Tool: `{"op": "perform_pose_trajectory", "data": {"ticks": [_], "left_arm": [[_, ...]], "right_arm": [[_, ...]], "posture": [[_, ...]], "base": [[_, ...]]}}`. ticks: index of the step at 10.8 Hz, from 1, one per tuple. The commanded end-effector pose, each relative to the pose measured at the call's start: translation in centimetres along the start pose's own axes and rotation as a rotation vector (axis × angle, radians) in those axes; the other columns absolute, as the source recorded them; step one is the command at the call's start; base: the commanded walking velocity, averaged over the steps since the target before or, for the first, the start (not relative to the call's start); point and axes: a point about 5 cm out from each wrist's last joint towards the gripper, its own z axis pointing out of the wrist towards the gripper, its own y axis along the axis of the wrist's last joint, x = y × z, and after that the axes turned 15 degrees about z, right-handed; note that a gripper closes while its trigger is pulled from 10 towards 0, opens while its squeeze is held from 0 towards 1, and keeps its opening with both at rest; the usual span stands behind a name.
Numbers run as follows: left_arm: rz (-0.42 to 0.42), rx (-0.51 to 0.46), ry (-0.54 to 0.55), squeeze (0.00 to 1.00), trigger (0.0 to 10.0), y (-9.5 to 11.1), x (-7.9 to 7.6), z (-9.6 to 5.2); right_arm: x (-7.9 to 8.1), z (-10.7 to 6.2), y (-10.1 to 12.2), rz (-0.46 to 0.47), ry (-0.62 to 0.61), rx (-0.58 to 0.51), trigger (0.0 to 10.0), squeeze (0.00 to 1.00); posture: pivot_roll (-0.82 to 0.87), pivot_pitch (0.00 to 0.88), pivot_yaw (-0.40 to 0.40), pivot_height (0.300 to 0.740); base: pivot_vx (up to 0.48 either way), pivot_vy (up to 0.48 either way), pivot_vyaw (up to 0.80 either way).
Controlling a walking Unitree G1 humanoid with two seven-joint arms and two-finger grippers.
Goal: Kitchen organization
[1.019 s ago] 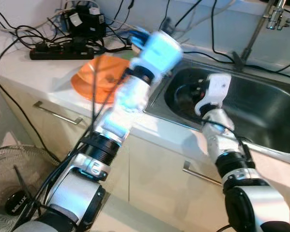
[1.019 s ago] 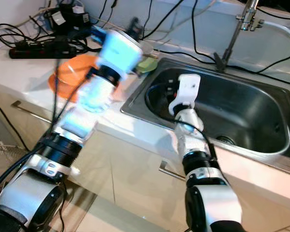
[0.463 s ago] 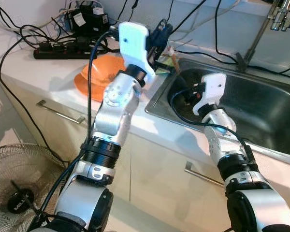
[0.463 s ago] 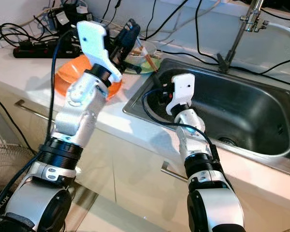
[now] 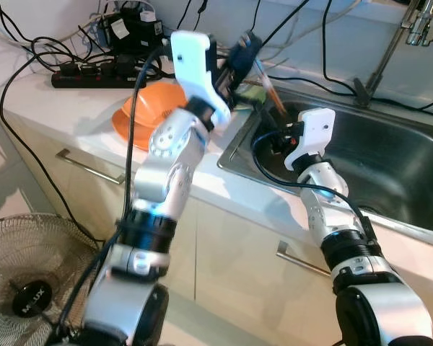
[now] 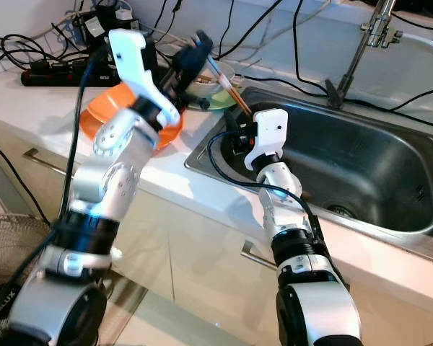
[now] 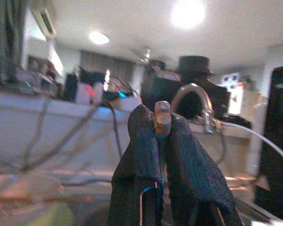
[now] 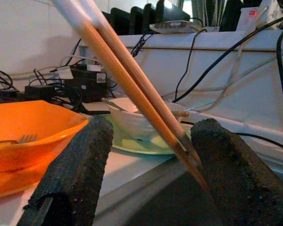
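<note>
My left gripper [image 5: 239,54] is raised over the counter beside the sink's left rim, shut on a pair of orange-brown chopsticks [image 6: 227,85]. Their blunt ends [image 7: 161,120] poke out between its black fingers. The chopsticks [image 8: 132,80] slant down toward the sink, and their tips lie between the fingers of my right gripper [image 8: 153,136]. That gripper [image 5: 274,137] is open and above the left end of the steel sink [image 5: 390,166]. On the counter behind it, a white bowl [image 8: 141,122] sits on a green plate [image 8: 141,143].
An orange bowl [image 5: 148,115] with a fork in it sits on the counter left of the sink. A black power strip [image 5: 94,72] and tangled cables lie along the back wall. The faucet [image 6: 372,29] rises behind the sink. A floor fan [image 5: 29,288] stands at lower left.
My left arm swung in from a blurred pose and tilted the chopsticks down toward my right gripper. Their tips now point down between my right gripper's fingers. The right arm barely moved.
</note>
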Motion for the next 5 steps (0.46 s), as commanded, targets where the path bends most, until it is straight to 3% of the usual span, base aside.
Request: {"op": "perform_pose_trajectory", "data": {"ticks": [1, 5], "left_arm": [[-0.018, 0.006, -0.063, 0.0, 10.0, 0.01, -1.18, 0.09], [-0.049, 0.027, -0.104, 0.0, 10.0, -0.29, -2.06, -0.2]], "right_arm": [[0.08, -0.13, 0.0, -0.003, -0.003, -0.005, 10.0, 0.0], [0.28, -0.04, -0.04, -0.003, -0.006, -0.006, 10.0, 0.0]], "posture": [[0.21, 0.0, -0.028, 0.725], [0.21, 0.0, -0.027, 0.725]], "base": [[0.0, 0.0, 0.0], [0.0, 0.0, 0.0]]}}
